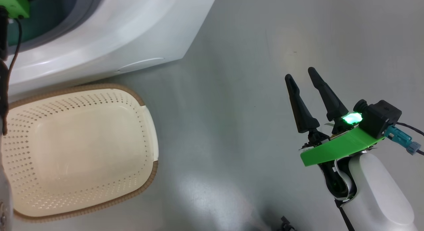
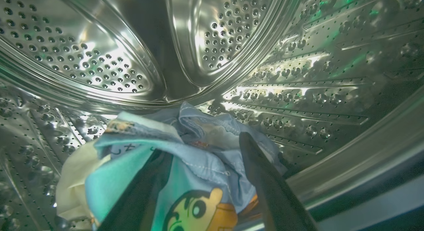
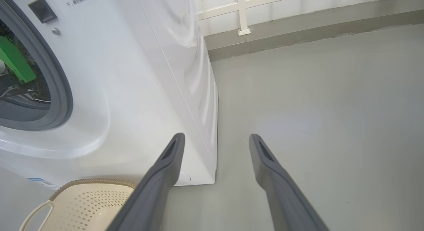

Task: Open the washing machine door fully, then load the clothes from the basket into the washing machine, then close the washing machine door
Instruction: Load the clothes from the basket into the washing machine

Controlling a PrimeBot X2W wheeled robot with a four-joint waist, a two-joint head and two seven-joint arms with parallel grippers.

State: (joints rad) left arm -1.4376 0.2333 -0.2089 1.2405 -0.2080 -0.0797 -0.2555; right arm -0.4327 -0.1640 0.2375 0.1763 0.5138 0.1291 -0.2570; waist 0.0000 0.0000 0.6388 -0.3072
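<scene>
My left gripper (image 2: 203,144) is inside the washing machine's steel drum (image 2: 99,58), fingers apart and open. The light blue and cream clothes (image 2: 198,164) with an orange cartoon print lie bunched between and over its fingers on the drum floor. From the head view, the cream basket (image 1: 99,86) sits in front of the white washing machine (image 1: 99,35) with nothing in it. My right gripper (image 1: 299,73) hovers open over the bare floor to the right of both, holding nothing. The washing machine door is out of view.
The left arm's green mount (image 3: 13,58) sits inside the grey gasket opening (image 3: 63,91). Grey floor (image 1: 248,58) stretches to the right of the machine. A wall with a pale skirting frame (image 3: 243,12) stands behind.
</scene>
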